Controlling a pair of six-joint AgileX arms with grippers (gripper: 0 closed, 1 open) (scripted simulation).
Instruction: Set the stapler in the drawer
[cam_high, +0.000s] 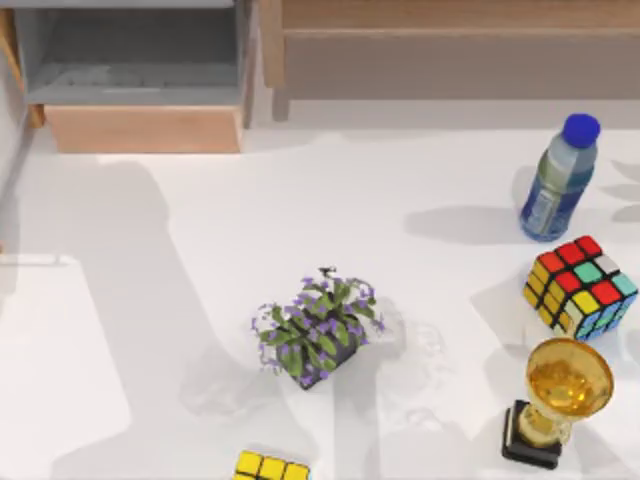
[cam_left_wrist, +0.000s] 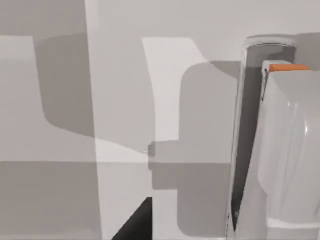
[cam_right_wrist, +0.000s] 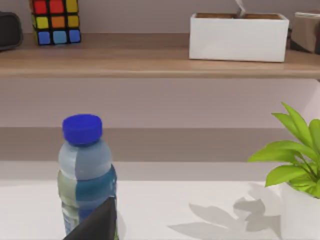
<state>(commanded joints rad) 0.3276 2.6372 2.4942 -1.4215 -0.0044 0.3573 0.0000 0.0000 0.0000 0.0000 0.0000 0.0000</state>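
The drawer (cam_high: 145, 129) stands pulled out at the table's back left, its tan front panel facing the table and its grey inside bare. In the left wrist view, the stapler (cam_left_wrist: 292, 150) is a white elongated body with an orange tip and a dark slit along its side, lying close by on the white surface. A dark part of my left gripper (cam_left_wrist: 134, 226) shows at the picture's edge, apart from the stapler. A dark part of my right gripper (cam_right_wrist: 95, 222) shows in front of the bottle (cam_right_wrist: 85, 172).
A purple-flowered pot plant (cam_high: 318, 330) stands mid-table. At the right are the blue-capped bottle (cam_high: 558, 180), a colour cube (cam_high: 580, 287) and a gold trophy (cam_high: 557, 400). Another cube (cam_high: 270, 468) sits at the front edge. A long brown wooden unit (cam_high: 450, 50) runs along the back.
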